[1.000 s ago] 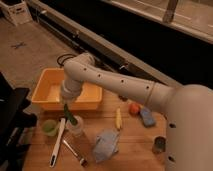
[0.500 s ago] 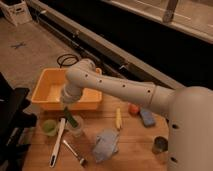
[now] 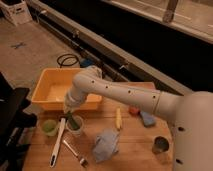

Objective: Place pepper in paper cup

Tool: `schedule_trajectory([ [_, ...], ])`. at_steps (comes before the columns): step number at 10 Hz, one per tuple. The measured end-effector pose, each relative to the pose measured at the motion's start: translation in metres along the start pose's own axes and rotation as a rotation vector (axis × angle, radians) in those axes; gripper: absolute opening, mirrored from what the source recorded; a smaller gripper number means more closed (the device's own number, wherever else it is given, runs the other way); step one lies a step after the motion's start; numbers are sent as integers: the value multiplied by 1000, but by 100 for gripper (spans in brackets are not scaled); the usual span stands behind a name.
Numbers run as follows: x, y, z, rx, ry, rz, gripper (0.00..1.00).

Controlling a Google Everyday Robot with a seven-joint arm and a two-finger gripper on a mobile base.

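Note:
The white paper cup (image 3: 76, 125) stands on the wooden table, near its left side. The dark green pepper (image 3: 70, 120) slants down into the cup's mouth, with its upper end at my gripper. My gripper (image 3: 67, 111) hangs at the end of the white arm, just above and left of the cup's rim and in front of the yellow bin. The pepper's lower end is hidden inside the cup.
A yellow bin (image 3: 50, 102) sits behind the cup and a translucent green cup (image 3: 49, 127) to its left. A white utensil (image 3: 58, 142) and a second utensil (image 3: 75, 151) lie in front. A blue cloth (image 3: 105, 145), yellow corn-like piece (image 3: 118, 119), red item (image 3: 133, 110), blue sponge (image 3: 147, 119) and metal cup (image 3: 160, 145) lie to the right.
The arm's elbow has shifted slightly over the bin. My gripper stays just above the paper cup with the pepper under it.

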Motion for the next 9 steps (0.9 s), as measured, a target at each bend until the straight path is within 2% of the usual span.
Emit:
schedule_trajectory([
  [1,-2,2,1,9,3,4,59],
  [2,-4,3,0,15,5,6,63],
  [9,-5,5,-6,27,13,4,63],
])
